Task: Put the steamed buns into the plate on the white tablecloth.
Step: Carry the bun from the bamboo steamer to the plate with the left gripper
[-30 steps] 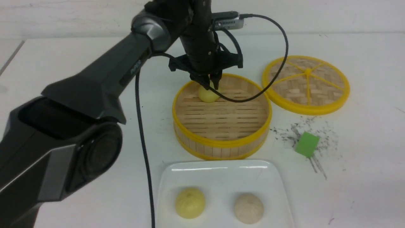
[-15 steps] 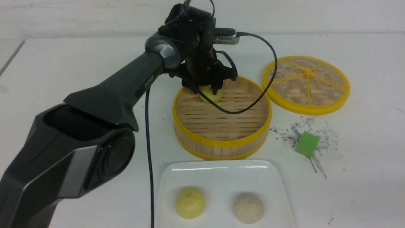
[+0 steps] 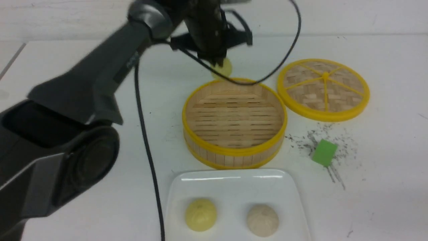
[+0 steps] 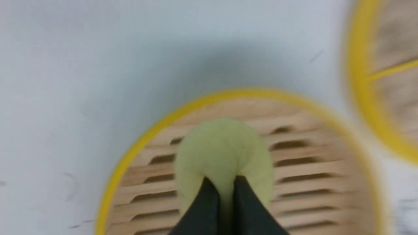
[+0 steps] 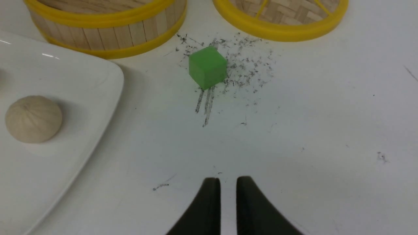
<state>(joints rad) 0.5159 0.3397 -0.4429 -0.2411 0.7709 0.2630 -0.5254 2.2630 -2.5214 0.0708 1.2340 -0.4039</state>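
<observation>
I count three buns: two on the plate point(image 3: 234, 187) at lower centre, one yellow bun point(image 3: 223, 68) pinched in my left end effector point(image 3: 217, 62) at upper centre; the right end effector point(image 5: 228, 184) is narrow, empty.

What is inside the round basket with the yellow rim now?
Nothing: the round yellow-rimmed bamboo steamer shows only bare wooden slats. The left gripper holds the last pale yellow steamed bun above its far edge. The near wall hides a strip of floor.
</observation>
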